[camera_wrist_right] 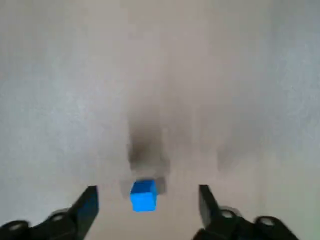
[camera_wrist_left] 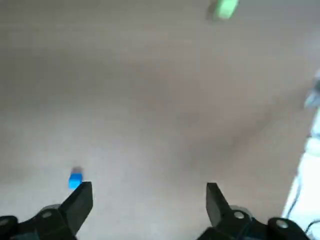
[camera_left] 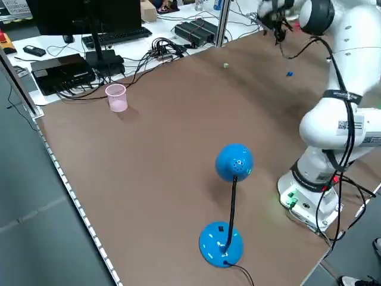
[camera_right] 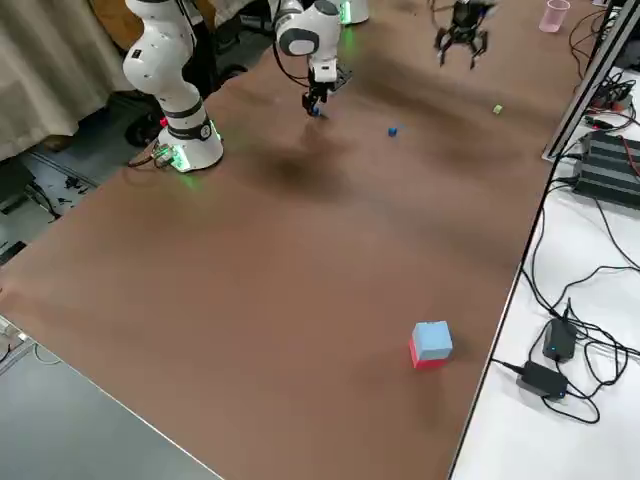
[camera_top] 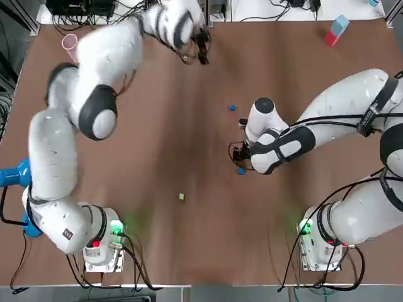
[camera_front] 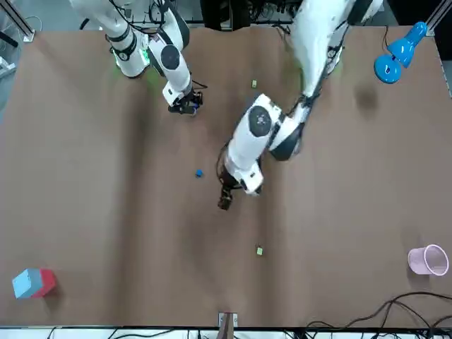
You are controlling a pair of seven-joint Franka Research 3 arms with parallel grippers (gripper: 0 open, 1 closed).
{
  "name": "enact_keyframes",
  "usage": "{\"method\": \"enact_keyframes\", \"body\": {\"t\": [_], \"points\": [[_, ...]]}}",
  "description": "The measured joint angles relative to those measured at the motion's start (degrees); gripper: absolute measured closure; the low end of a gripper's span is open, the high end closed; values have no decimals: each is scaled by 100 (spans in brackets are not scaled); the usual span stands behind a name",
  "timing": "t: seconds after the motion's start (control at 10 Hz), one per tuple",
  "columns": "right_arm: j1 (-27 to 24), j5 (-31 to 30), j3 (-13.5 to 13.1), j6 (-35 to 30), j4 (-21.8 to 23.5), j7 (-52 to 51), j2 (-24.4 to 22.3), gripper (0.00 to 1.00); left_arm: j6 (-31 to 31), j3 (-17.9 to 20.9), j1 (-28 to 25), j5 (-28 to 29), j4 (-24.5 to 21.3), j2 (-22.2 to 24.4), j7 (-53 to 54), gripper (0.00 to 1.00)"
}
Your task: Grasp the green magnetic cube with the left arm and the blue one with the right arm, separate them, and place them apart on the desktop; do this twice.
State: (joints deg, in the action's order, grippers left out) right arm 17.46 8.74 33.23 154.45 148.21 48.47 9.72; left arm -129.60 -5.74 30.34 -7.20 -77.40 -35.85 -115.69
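Two small blue cubes and two small green cubes lie apart on the brown table. One blue cube (camera_wrist_right: 144,195) sits on the table between the spread fingers of my right gripper (camera_wrist_right: 145,202), which is open and low at mid-table (camera_top: 239,154). The other blue cube (camera_top: 232,107) lies farther out. One green cube (camera_top: 181,197) rests nearer my bases. The second green cube (camera_front: 259,250) lies near the far edge. My left gripper (camera_top: 201,49) hangs open and empty high above the far side, with that green cube (camera_wrist_left: 223,8) and a blue cube (camera_wrist_left: 75,180) far below it.
A pink cup (camera_top: 69,42) stands at the far left corner. A red and light-blue block (camera_top: 335,30) sits at the far right. A blue desk lamp (camera_left: 229,179) stands at the left edge near the left arm's base.
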Motion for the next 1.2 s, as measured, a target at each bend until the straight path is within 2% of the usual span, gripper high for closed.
{"method": "enact_keyframes", "body": {"t": [0.1, 0.2, 0.3, 0.4, 0.5, 0.6, 0.8, 0.9, 1.1, 1.2], "points": [[-27, 0, -81, 23, -279, 0, -31, 0, 528, 4, -469, 30, -137, 407, 499, 0], [-34, -75, -308, -12, -704, -34, -6, 0, 960, -3, -973, 39, -343, 833, 1154, 0], [16, -389, -674, -105, -1131, -135, 135, 0, 1254, -9, -1427, 42, -573, 1211, 1818, 0], [138, -810, -1110, -132, -1546, -219, 465, 0, 1507, -9, -1800, 43, -775, 1513, 2481, 0], [267, -1041, -1435, -124, -1954, -273, 898, 0, 1715, -7, -2082, 65, -909, 1731, 3121, 0], [365, -1121, -1624, -161, -2358, -304, 1324, 0, 1837, -9, -2272, 228, -991, 1905, 3720, 0], [585, -1284, -1904, -824, -3272, -315, 1954, 3, 2263, -12, -2541, 495, -1091, 2326, 5001, 0], [645, -1348, -1969, -1217, -3715, -315, 2166, 10, 2414, -28, -2628, 629, -1195, 2564, 5387, 0], [707, -1426, -1982, -1446, -4043, -314, 2392, 24, 2536, -169, -2752, 739, -1333, 2865, 6178, 0], [749, -1458, -1984, -1448, -4043, -312, 2455, 39, 2537, -292, -2925, 740, -1335, 2943, 6702, 0]]}}
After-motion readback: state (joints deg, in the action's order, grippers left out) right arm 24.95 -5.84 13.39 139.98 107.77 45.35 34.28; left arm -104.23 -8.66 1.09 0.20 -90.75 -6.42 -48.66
